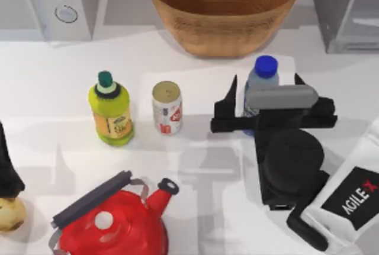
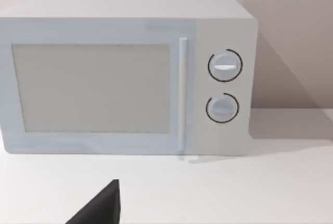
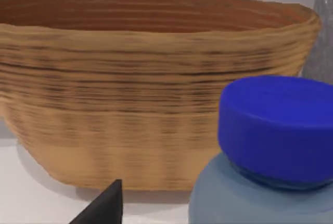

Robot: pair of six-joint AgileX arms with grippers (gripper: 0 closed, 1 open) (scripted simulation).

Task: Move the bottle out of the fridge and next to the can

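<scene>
The bottle (image 1: 262, 71), clear with a blue cap, stands upright on the table in front of the basket, some way right of the can (image 1: 167, 107). My right gripper (image 1: 265, 82) is open, one black finger on each side of the bottle and both apart from it. In the right wrist view the bottle's cap (image 3: 276, 130) is close up, with one fingertip (image 3: 104, 206) beside it. The grey fridge (image 1: 349, 6) stands at the back right. My left gripper (image 1: 7, 166) is parked at the table's left edge; its finger (image 2: 101, 208) stands off to one side, open.
A wicker basket (image 1: 222, 6) sits at the back middle and a white microwave (image 1: 59, 0) at the back left. Left of the can stands a yellow-green bottle (image 1: 111, 110). A red kettle (image 1: 112, 222) is at the front left, with a brownish round thing (image 1: 9, 213) beside it.
</scene>
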